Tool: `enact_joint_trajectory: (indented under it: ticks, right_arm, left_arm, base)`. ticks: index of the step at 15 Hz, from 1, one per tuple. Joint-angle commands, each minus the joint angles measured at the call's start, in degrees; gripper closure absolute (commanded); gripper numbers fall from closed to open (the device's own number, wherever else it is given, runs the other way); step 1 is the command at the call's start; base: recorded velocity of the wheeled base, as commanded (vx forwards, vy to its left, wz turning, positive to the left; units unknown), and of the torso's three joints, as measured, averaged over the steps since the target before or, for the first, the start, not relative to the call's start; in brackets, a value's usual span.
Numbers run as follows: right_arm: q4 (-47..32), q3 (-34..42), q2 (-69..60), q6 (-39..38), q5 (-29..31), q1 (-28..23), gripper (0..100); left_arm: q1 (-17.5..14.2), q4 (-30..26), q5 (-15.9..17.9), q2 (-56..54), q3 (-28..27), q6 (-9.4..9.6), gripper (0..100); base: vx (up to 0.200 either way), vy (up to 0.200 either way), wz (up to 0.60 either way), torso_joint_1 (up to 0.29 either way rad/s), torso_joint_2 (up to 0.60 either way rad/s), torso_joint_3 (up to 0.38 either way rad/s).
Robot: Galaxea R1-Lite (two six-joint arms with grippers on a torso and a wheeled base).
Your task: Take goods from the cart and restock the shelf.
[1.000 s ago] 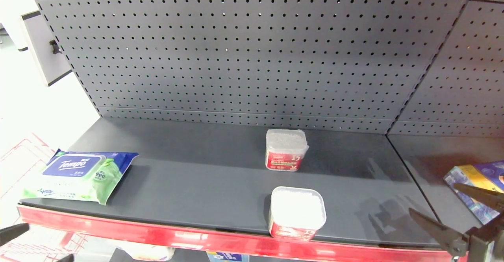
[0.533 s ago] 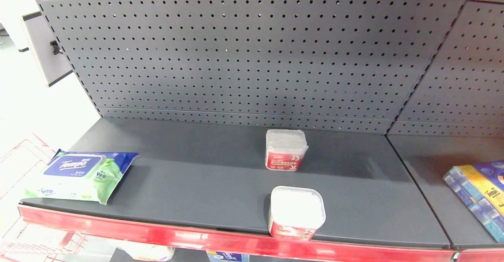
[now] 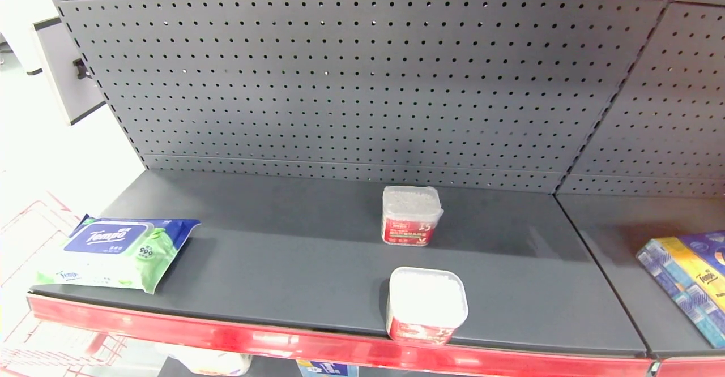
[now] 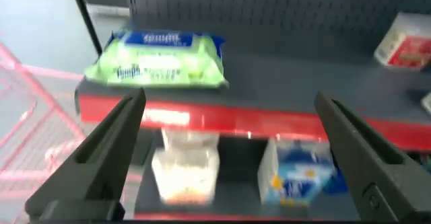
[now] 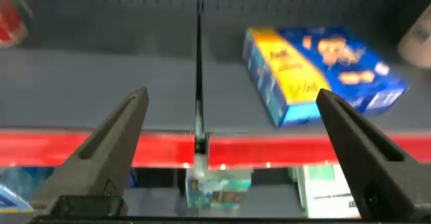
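Hovering spread wide and empty, left gripper point(image 4: 229, 96) faces the shelf point(image 3: 283, 264) front, roughly in line w/ the wipes pack point(image 4: 158, 59) lying flat at the shelf's left end. The right gripper point(image 5: 232, 95) is also spread, nothing between its fingers, and faces the bay divider, w/ a blue-yellow box point(image 5: 316, 72) on the next bay. Wipes pack is a soft glossy film pouch, prob squashy, a bit heavy and slick, so grip across the short width mid-body, not the lid flap. Rear tub point(image 3: 412, 215) sits mid-shelf; front tub point(image 3: 426, 306) sits right at the red edge strip point(image 3: 226, 334). Both are rounded-square clear rigid plastic w/ white tops and red label bands, likely light but smooth-walled, so pinch two flat sides below the lid. Box looks like stiff card, easy on its narrow sides. Red wire cart point(image 3: 34, 224) is low at left; can't tell its contents. Perforated metal panel point(image 3: 340, 82) sits behind, matte grey.
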State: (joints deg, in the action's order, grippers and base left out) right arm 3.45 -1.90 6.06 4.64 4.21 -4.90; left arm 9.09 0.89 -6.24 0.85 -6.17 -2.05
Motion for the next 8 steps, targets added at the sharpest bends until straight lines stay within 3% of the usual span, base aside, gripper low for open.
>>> enact_joint_trajectory:
  ticks: [1,2,3,4,5,6,7,8]
  right_arm:
    - [-1.16,1.9,-0.43,0.19,0.28,-0.02,0]
    - [-0.2,1.9,-0.52,0.1,0.28,-0.11,0]
    - [-0.37,1.9,-0.52,-0.78,-0.34,-0.11,0]
    - [0.07,1.9,-0.52,-1.04,-2.54,-0.02,0]
    - [-0.11,1.9,-0.52,-1.48,-4.56,-0.11,0]
    - [-0.73,1.9,-0.08,-3.59,-2.98,0.07,0]
    - [-1.08,1.9,1.32,-3.68,-0.78,-0.02,0]
    - [-1.34,1.9,1.76,-2.27,1.24,-0.37,0]
  left_arm:
    - [0.13,1.22,-0.35,-0.85,5.9,1.43,0]
    - [0.13,2.01,1.41,-0.85,6.08,1.43,0]
    - [0.13,3.15,6.68,-0.85,6.17,1.7,0]
    - [0.13,2.54,9.32,-0.85,6.17,3.19,0]
    - [0.13,-0.01,7.3,-0.85,5.99,4.51,0]
    - [-0.04,-0.36,3.78,-0.85,5.82,3.98,0]
    - [-3.38,-0.36,3.69,-0.85,5.82,3.89,0]
    - [-9.53,-0.36,3.78,-0.77,5.82,3.72,0]
  base:
    - [0.0,0.0,0.0,0.0,0.0,0.0]
    - [0.0,0.0,0.0,0.0,0.0,0.0]
    - [0.0,0.0,0.0,0.0,0.0,0.0]
    - [0.0,0.0,0.0,0.0,0.0,0.0]
    - [0.0,0.0,0.0,0.0,0.0,0.0]
    - [0.0,0.0,0.0,0.0,0.0,0.0]
    - [0.0,0.0,0.0,0.0,0.0,0.0]
    - [0.0,0.0,0.0,0.0,0.0,0.0]
